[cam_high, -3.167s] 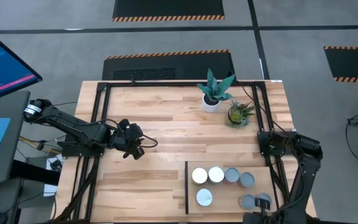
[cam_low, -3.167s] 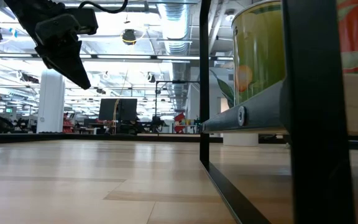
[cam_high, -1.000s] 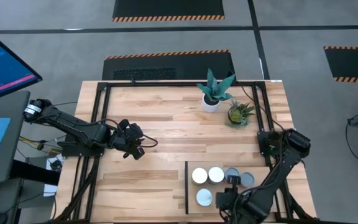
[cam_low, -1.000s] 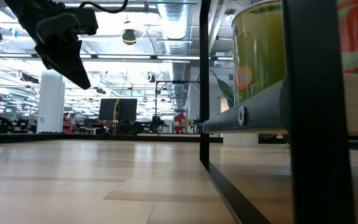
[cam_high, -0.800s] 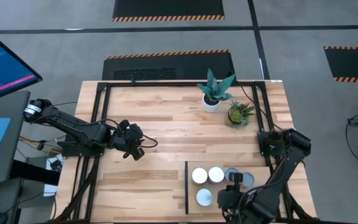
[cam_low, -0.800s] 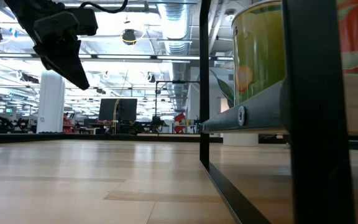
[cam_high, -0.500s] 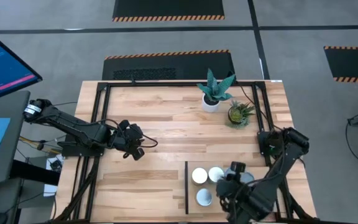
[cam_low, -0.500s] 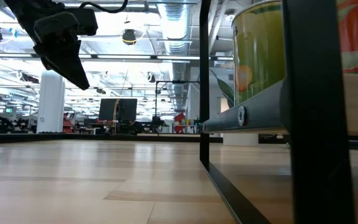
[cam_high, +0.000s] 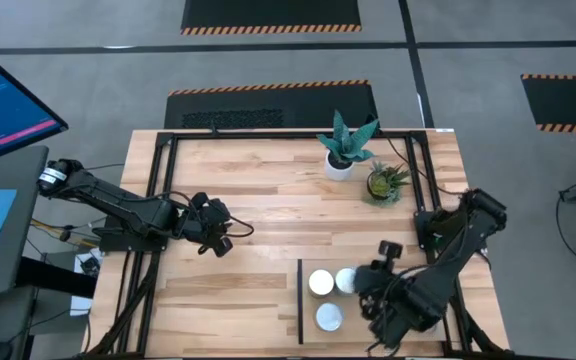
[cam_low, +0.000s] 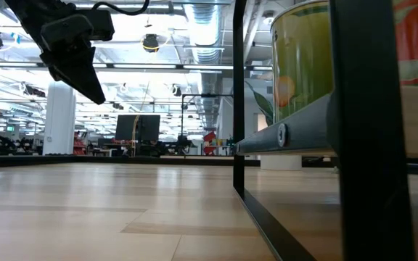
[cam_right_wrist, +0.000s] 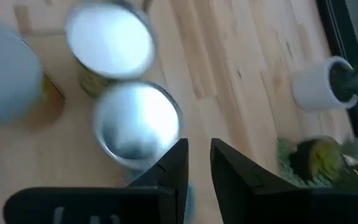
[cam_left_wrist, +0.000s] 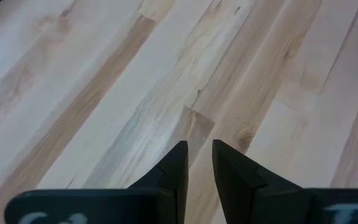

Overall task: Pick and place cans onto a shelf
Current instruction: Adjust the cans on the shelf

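Three cans show on the light-wood shelf [cam_high: 311, 300] at the near right: two white-topped ones [cam_high: 321, 283] [cam_high: 346, 280] and a third [cam_high: 328, 317]. My right arm hides the rest of the shelf. My right gripper [cam_right_wrist: 199, 155] hangs above the shelf [cam_high: 376, 283], part open and empty, beside a silvery-topped can [cam_right_wrist: 137, 124] and a white-topped can [cam_right_wrist: 109, 40]. The low view shows a yellow-green can [cam_low: 303, 58] close up. My left gripper [cam_high: 218, 238] waits part open over bare tabletop at the left [cam_left_wrist: 199, 158].
A white pot with a teal plant [cam_high: 340, 160] and a small green plant [cam_high: 383, 185] stand at the far right. A black frame [cam_high: 158, 200] runs along the table's edges. Bare planks lie between the two arms.
My right gripper has risen from low over the shelf's near part and gone toward the table's far edge, tipping as it went; its fingers stay part open and empty. The cans have not moved.
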Action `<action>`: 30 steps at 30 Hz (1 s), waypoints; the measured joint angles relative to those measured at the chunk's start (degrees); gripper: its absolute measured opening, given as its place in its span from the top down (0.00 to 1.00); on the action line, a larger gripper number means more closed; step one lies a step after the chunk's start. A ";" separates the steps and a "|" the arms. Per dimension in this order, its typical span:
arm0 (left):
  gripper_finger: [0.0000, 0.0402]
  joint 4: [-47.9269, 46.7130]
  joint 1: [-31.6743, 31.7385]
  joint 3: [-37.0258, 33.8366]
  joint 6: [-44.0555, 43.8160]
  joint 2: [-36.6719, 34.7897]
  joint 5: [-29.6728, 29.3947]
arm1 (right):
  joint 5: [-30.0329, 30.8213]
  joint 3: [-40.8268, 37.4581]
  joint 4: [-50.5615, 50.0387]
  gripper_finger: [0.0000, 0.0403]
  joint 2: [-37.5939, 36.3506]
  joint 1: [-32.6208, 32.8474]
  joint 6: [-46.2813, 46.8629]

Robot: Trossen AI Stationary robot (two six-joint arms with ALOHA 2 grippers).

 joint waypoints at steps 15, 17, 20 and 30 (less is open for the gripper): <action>0.85 -0.02 0.00 0.00 -0.85 0.00 -1.25 | -4.27 -20.66 12.11 0.77 -16.06 -2.48 2.60; 0.85 -0.02 0.00 0.00 -1.27 0.00 -1.25 | -4.28 -21.25 12.83 0.77 -16.33 -2.76 3.12; 0.85 -0.01 -0.01 0.00 -2.14 0.00 -1.25 | -4.22 -21.25 14.15 0.77 -16.32 -2.93 3.13; 0.85 12.44 4.97 0.23 7.66 0.05 3.42 | -2.69 -21.27 18.69 0.77 -15.69 -6.29 2.85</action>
